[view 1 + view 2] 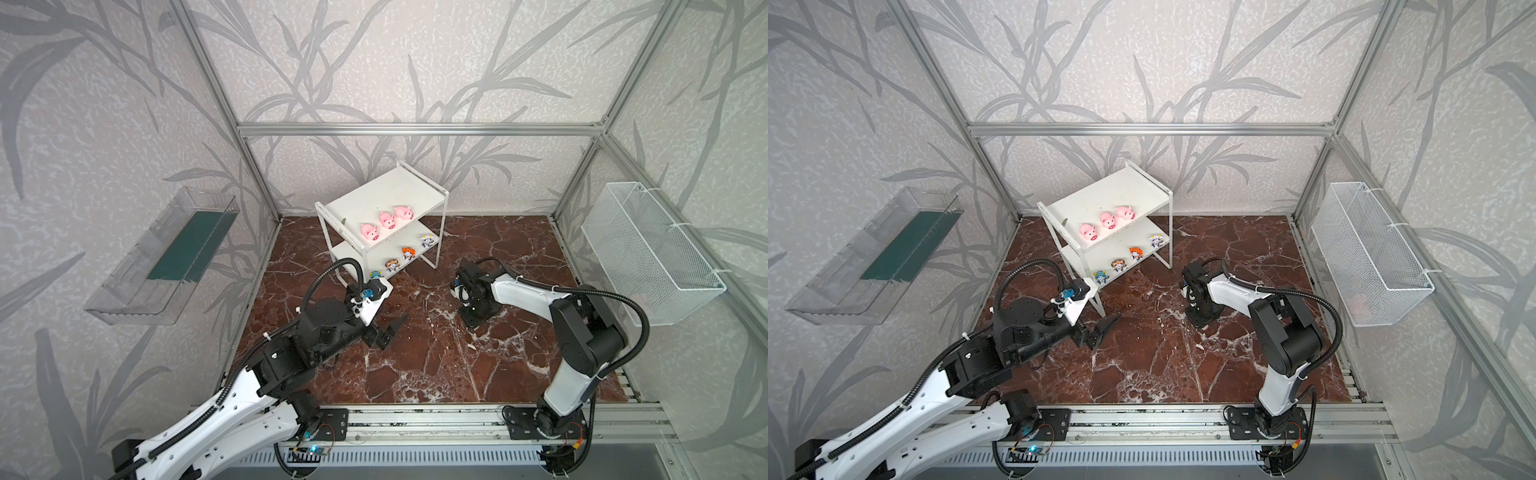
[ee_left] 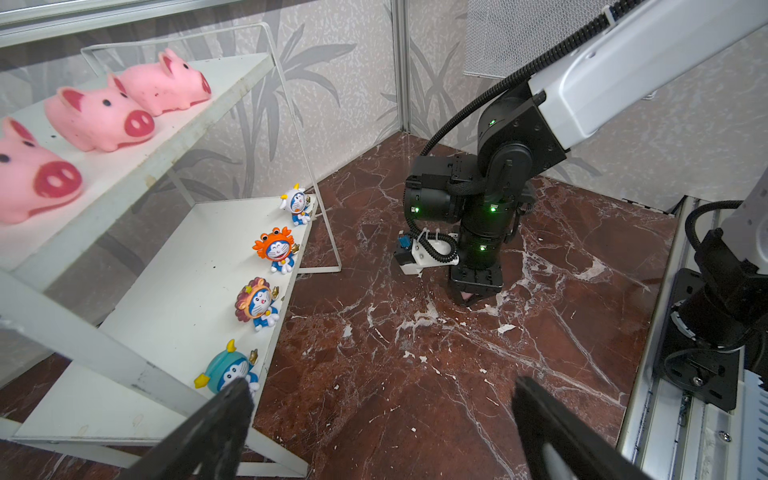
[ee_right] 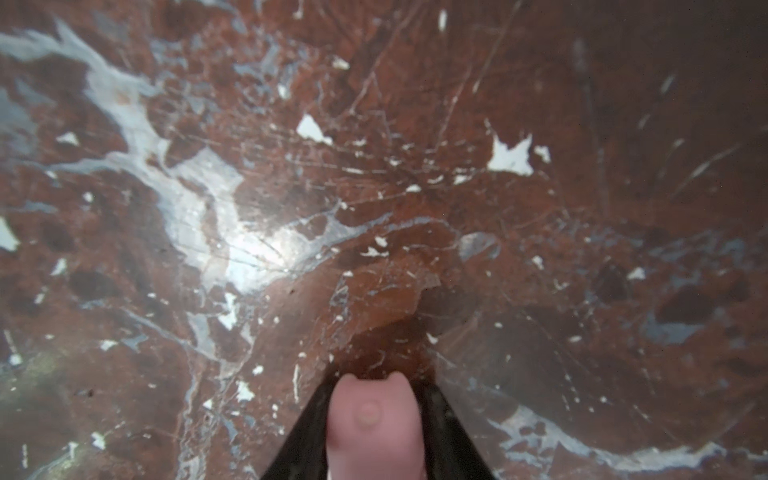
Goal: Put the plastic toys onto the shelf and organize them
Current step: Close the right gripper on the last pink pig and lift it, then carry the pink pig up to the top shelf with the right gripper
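Note:
The white two-tier shelf [image 1: 399, 187] stands at the back centre. Three pink pigs [image 1: 387, 219] sit in a row on its top board, and several small cartoon figurines [image 1: 408, 252] line the front edge of the lower board [image 2: 187, 270]. My right gripper [image 3: 374, 419] points straight down at the marble floor, right of the shelf, and is shut on a fourth pink pig [image 3: 374, 432]; in the left wrist view only a sliver of pink shows between its jaws. My left gripper [image 1: 388, 332] hovers open and empty in front of the shelf, near the teal figurine [image 2: 226, 370].
A clear plastic bin [image 1: 166, 257] hangs on the left wall and a white wire mesh basket [image 1: 648, 249] on the right wall. An aluminium rail [image 1: 415, 419] carrying both arm bases runs along the front edge. The floor is red-brown marble [image 1: 436, 365].

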`<state>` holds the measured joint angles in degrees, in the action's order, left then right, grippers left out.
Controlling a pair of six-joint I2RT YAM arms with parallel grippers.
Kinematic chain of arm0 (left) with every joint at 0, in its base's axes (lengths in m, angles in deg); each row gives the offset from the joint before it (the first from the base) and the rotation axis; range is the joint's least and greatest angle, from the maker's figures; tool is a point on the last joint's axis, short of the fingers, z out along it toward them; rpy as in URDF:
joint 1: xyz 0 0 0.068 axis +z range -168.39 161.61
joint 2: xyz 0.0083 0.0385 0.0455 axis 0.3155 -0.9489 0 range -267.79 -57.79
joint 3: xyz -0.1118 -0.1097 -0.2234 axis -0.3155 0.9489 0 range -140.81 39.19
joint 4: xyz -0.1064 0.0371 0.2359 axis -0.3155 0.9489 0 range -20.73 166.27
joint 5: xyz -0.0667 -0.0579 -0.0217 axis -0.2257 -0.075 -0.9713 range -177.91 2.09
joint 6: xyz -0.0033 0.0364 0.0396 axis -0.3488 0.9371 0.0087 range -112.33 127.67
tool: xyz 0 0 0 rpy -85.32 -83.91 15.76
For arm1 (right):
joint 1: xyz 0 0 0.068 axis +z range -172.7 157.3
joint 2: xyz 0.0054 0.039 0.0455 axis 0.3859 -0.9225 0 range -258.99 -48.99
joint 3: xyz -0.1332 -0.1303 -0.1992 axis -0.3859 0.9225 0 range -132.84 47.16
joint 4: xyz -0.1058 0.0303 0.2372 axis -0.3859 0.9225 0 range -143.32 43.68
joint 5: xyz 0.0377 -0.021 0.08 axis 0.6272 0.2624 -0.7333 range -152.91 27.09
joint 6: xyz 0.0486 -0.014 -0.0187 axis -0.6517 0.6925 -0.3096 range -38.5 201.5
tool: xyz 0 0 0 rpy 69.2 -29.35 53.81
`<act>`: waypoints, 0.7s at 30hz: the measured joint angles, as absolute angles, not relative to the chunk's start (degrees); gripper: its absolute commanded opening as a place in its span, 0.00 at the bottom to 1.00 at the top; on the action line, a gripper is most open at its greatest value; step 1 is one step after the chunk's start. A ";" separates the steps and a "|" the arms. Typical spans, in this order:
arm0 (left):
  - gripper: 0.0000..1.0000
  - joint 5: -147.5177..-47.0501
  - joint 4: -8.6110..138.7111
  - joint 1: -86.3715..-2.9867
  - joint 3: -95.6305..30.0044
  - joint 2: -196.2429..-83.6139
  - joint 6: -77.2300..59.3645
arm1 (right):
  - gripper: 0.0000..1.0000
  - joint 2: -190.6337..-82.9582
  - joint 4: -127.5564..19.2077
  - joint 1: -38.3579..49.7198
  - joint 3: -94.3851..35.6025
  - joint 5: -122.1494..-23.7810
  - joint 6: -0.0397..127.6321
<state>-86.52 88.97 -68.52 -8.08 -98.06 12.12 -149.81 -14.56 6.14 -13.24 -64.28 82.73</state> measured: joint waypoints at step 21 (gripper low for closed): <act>0.99 -96.82 98.90 -68.52 -12.36 -100.77 15.20 | 0.30 -136.26 -5.73 6.07 -53.41 -73.39 89.68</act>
